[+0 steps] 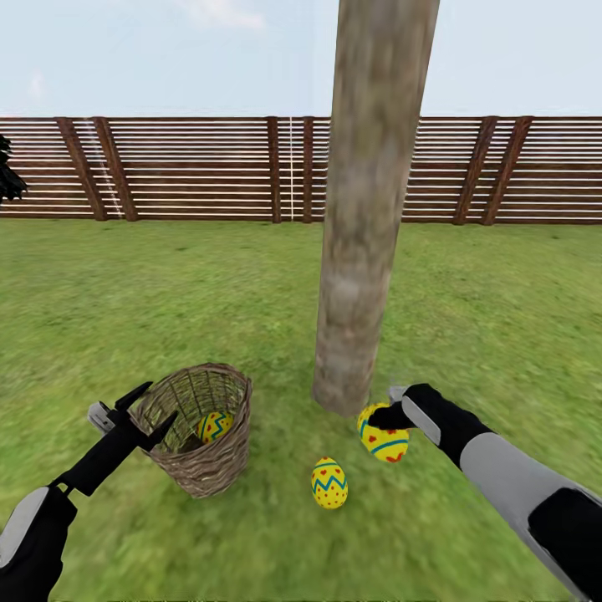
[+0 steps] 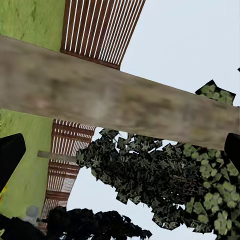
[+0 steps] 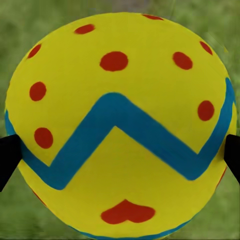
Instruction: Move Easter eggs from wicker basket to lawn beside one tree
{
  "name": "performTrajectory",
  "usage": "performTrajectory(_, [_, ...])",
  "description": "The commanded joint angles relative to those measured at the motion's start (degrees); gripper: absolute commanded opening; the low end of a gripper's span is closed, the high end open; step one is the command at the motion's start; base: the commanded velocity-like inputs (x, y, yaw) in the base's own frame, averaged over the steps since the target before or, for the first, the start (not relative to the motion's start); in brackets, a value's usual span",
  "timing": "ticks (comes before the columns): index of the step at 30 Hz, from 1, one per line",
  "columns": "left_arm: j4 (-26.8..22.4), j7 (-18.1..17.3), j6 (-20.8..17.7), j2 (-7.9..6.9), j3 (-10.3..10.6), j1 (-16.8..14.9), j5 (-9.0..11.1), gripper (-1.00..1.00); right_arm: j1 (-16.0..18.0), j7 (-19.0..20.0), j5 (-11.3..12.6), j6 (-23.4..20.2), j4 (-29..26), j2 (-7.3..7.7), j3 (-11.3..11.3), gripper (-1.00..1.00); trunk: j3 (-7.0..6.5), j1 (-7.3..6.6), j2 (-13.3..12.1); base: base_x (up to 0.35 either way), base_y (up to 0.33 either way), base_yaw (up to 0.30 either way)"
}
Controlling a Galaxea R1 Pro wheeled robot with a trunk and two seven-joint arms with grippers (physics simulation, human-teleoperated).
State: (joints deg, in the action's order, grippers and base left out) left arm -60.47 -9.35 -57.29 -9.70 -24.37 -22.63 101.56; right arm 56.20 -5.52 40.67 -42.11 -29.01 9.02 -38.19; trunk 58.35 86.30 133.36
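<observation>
Right end effector [image 1: 391, 411], black-fingered on a grey and black arm, grips a yellow egg [image 1: 383, 435] with a blue zigzag band and red dots, low over the lawn [image 1: 502, 318] just beside the foot of the tree [image 1: 368, 209]; in the right wrist view the held egg [image 3: 120, 125] sits between the two dark fingertips [image 3: 7, 157], grass blurred behind it. Left end effector [image 1: 149, 405] hangs open and empty at the near rim of the basket [image 1: 205, 464], its fingers spread. A second egg [image 1: 329, 483] lies on the grass between basket and tree, near both. A third egg [image 1: 214, 426] rests inside the brown wicker basket, which stands tilted on the lawn near the trunk. The lawn is broad, flat, mottled green, running back to a brown slatted fence [image 1: 201, 167] with slanted posts under a pale sky. The trunk is thick, grey-brown and bare. In the left wrist view the trunk [image 2: 110, 95] crosses the frame, with fence slats [image 2: 102, 27], dark foliage [image 2: 150, 175] and sky behind.
</observation>
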Motion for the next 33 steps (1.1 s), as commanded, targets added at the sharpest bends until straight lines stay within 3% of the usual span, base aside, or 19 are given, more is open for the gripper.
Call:
performTrajectory(1, [-0.03,-0.52,-0.21,0.11,-0.02,-0.04,-0.51,1.0,0.02,0.25,0.45,0.13,1.32,-0.79,-0.64,-1.0,0.23,0.21,0.44,0.0,0.0,0.0])
performTrajectory(5, [0.18,-0.5,-0.19,0.29,0.02,-0.04,-0.52,1.0,-0.71,1.43,-0.45,0.84,2.4,-1.72,-1.49,-1.0,0.95,1.09,2.05,0.0,0.0,0.0])
performTrajectory(9, [0.42,-0.5,-0.19,0.3,0.03,-0.04,-0.51,1.0,-2.68,1.44,-6.48,9.17,2.55,-1.88,-1.53,-1.0,1.67,1.97,3.65,0.0,0.0,0.0])
performTrajectory(11, [0.44,-0.5,-0.24,0.23,0.03,-0.04,-0.53,1.0,-3.17,1.4,-7.9,10.93,3.87,-1.89,-1.53,-1.0,2.03,2.41,4.45,0.0,0.0,0.0])
performTrajectory(24, [0.44,-0.5,-0.28,0.03,0.03,-0.04,-0.55,1.0,-3.29,1.41,-8.34,13.01,4.57,-1.82,-1.51,-1.0,4.36,5.26,9.67,0.0,0.0,0.0])
performTrajectory(29, [0.21,-0.5,-0.3,0.05,0.02,-0.04,-0.53,1.0,-3.29,1.39,-8.43,13.02,4.57,-1.88,-1.53,-1.0,5.45,5.49,9.94,0.0,0.0,0.0])
performTrajectory(31, [-3.21,-0.52,-0.54,0.36,0.24,-0.04,-0.49,1.0,-3.29,1.39,-8.41,13.02,4.57,-1.84,-1.53,-1.0,5.89,5.54,9.96,0.0,0.0,0.0])
performTrajectory(32, [-5.11,-0.52,-0.55,0.43,1.27,0.0,-0.5,1.0,-3.29,1.39,-8.41,13.02,4.57,-1.82,-1.53,-1.0,6.11,5.57,9.98,0.0,0.0,0.0])
performTrajectory(33, [-6.94,-0.52,-0.48,0.4,5.52,0.0,-0.56,1.0,-3.29,1.39,-8.41,13.02,4.58,-1.84,-1.53,-1.0,6.33,5.59,9.99,0.0,0.0,0.0])
